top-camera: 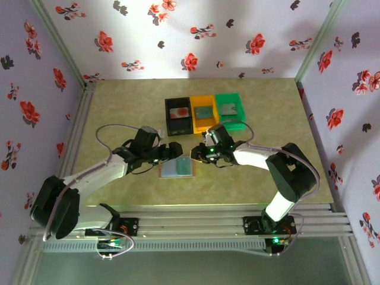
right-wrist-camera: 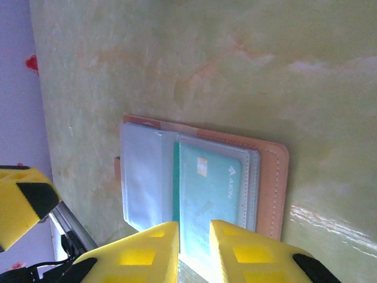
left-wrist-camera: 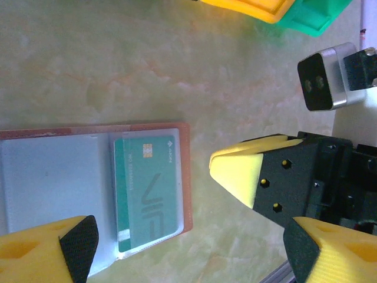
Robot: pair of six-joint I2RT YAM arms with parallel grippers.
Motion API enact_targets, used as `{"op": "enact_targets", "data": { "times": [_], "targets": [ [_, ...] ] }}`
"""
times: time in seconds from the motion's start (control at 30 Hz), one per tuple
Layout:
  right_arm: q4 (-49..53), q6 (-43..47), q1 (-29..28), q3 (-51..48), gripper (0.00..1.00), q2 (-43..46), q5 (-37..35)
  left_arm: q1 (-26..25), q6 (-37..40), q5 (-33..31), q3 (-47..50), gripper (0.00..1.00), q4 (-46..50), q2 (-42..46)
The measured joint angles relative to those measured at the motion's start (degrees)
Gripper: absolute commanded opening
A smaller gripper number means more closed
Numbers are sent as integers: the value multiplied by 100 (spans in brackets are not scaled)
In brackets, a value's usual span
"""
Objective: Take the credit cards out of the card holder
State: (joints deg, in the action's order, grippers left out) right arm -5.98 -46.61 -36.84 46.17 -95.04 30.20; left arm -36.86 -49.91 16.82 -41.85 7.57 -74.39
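Top view: the card holder (top-camera: 177, 168) lies open on the table (top-camera: 119, 107), just under the tips of the left pincer (top-camera: 174, 151) and right pincer (top-camera: 199, 154).

Left wrist view: the left pincer (left-wrist-camera: 188, 247) is released, fingers wide. 1 teal credit card (left-wrist-camera: 147, 188) sits in a holder pocket just ahead.

Right wrist view: the right pincer (right-wrist-camera: 194, 230) is almost clenched and grasps nothing. The card lies just ahead of its tips.

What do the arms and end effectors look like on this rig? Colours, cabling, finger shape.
White link shells and black joints on the left arm and right arm, a thin grey cable looping off each. The left end effector and right end effector have black bodies, wedge-shaped yellow fingers and black pads.
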Motion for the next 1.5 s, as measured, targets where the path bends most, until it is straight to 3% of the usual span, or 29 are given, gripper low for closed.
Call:
{"op": "enact_targets", "data": {
  "times": [0.63, 1.5],
  "targets": [
    [-752, -345, -131, -188, 18, -326, -2, -164, -264, 35, 269, 63, -463, -555],
    [-898, -361, -131, -245, 16, -505, -39, -232, -315, 42, 334, 46, -848, -1270]
  ]
}}
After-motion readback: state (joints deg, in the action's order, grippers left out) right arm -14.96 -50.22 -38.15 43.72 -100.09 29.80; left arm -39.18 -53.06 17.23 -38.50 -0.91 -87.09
